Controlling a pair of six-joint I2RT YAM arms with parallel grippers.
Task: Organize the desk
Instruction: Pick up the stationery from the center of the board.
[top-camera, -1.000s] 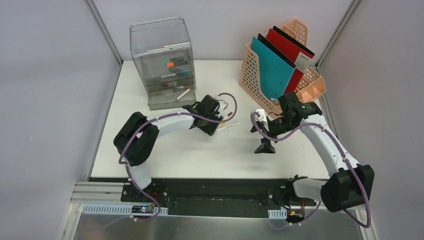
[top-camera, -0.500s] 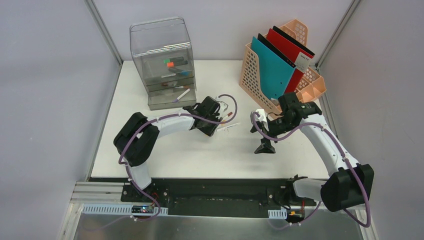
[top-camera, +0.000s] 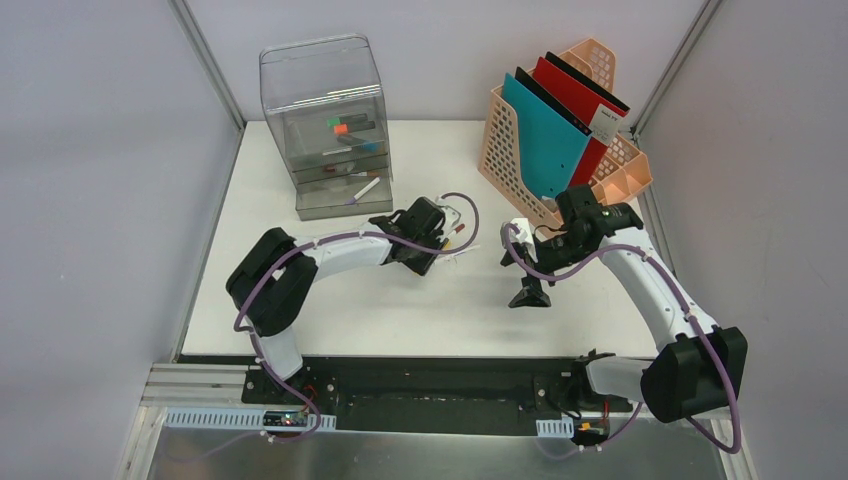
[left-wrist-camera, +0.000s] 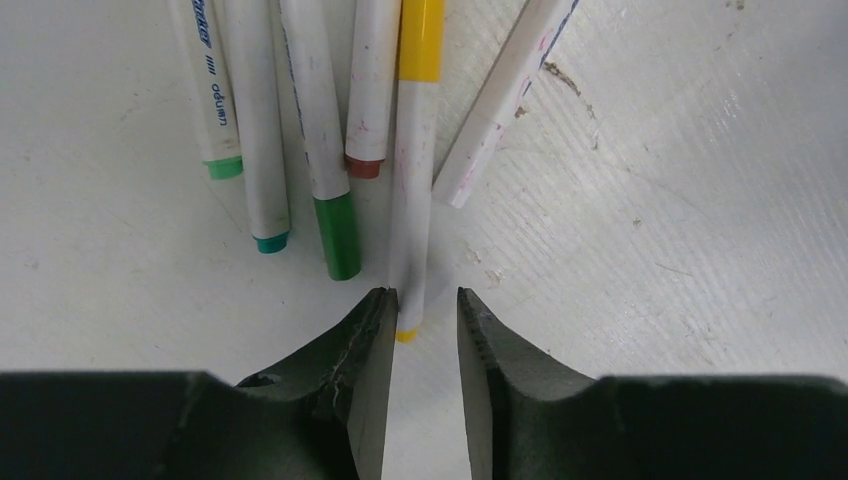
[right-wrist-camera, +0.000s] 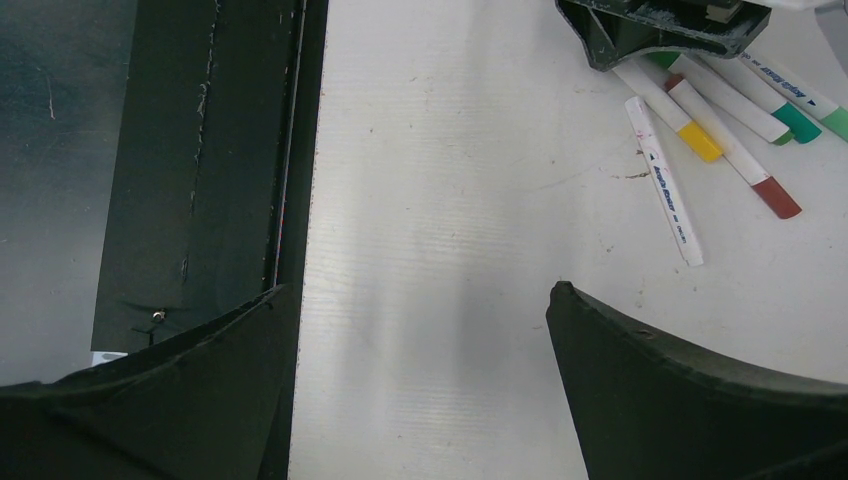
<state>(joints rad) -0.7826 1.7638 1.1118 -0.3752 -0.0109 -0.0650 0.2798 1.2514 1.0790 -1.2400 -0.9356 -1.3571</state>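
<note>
On the scuffed white desk, slim cylindrical markers lie clustered.

White desk, scuffed and ink-flecked, with a black rail along the near edge. At the far left, a clear drawer unit; at the far right, a peach file rack. Mid-desk, markers lying flat, touching side by side: green marker, brown-tipped marker, yellow marker — and one white marker angled away.
</note>
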